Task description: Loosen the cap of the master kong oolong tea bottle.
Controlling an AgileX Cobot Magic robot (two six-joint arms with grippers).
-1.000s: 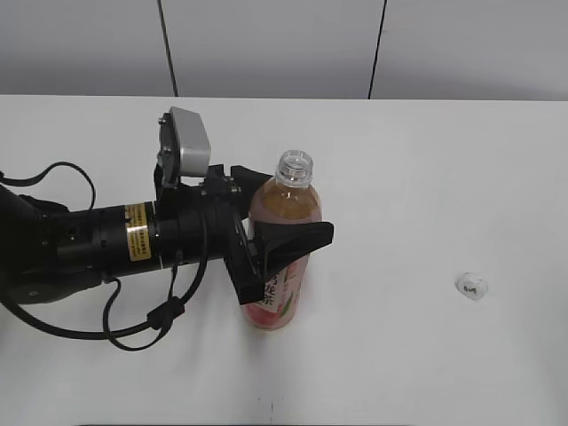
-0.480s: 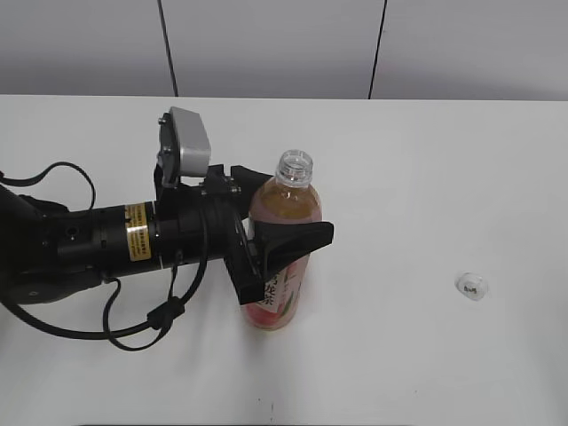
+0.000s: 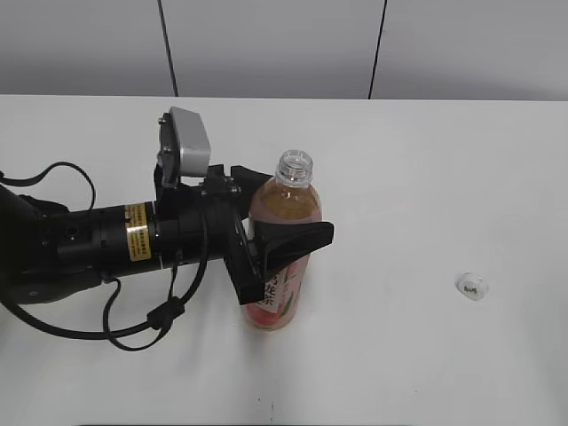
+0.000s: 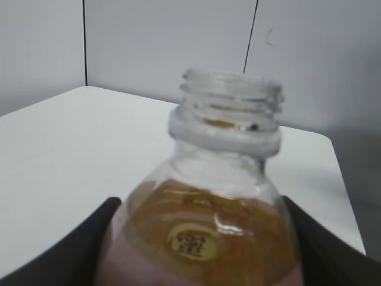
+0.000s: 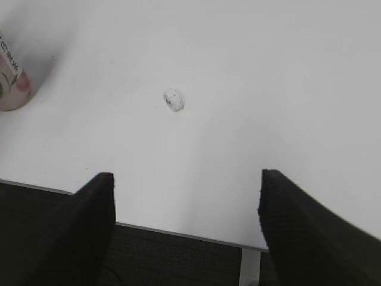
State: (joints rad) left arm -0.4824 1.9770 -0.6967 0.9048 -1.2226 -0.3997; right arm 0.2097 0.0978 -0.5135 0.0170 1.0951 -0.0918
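Observation:
The master kong oolong tea bottle (image 3: 282, 257) stands upright on the white table, its threaded neck open and bare. My left gripper (image 3: 277, 248) is shut on the bottle's body; in the left wrist view the bottle (image 4: 220, 196) sits between the black fingers (image 4: 199, 250). The white cap (image 3: 470, 286) lies loose on the table far to the right of the bottle. It also shows in the right wrist view (image 5: 173, 99). My right gripper (image 5: 186, 208) is open and empty, pulled back over the table's near edge, out of the exterior view. The bottle's base (image 5: 11, 83) shows at that view's left edge.
The white table (image 3: 426, 177) reaches back to a grey panelled wall (image 3: 266, 44). The left arm's black body and cables (image 3: 80, 253) lie across the table's left side. The table's front edge (image 5: 178, 231) shows in the right wrist view.

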